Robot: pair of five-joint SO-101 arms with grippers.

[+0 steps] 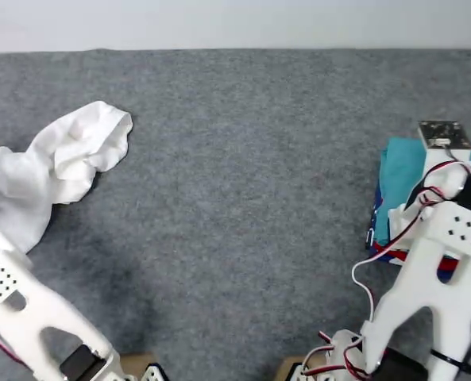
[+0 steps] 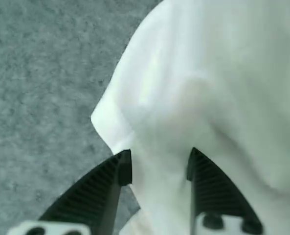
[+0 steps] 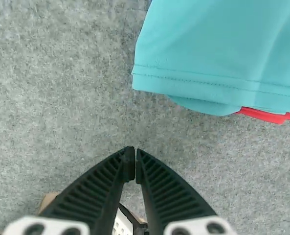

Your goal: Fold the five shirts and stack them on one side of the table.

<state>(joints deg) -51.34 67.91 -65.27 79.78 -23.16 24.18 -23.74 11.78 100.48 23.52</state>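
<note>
The left gripper, spread, straddles the white shirt at the table's nine o'clock. The right gripper, pressed together, hangs beside the teal shirt at three o'clock.

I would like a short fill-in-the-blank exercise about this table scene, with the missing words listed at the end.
1. The crumpled shirt at the left pincer is ____.
2. The cloth edge beneath the teal shirt is ____.
3. The right pincer is ____ and holds nothing.
Missing words: white, red, shut.
</note>
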